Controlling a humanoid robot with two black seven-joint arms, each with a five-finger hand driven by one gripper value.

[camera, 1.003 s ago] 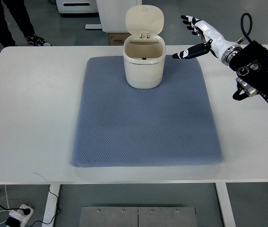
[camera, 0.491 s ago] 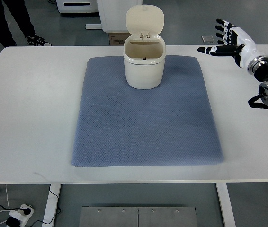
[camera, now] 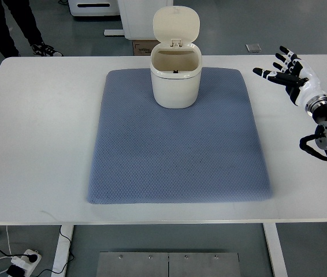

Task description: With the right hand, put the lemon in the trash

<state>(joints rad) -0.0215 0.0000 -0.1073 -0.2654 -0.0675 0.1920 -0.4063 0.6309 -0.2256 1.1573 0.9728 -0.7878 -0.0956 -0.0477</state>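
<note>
A cream trash bin stands on the far middle of the blue mat, its lid flipped up and its inside in shadow. No lemon shows anywhere in the top view. My right hand hovers over the white table's far right part, well to the right of the bin, fingers spread and holding nothing. Its black and white arm enters from the right edge. The left arm is out of the picture.
The white table carries only the mat and bin. A person's legs and shoes stand beyond the far left corner. White furniture and a cardboard box sit behind the table.
My right hand has drawn back from beside the bin's right rim toward the right edge of the table and come nearer, staying spread and empty.
</note>
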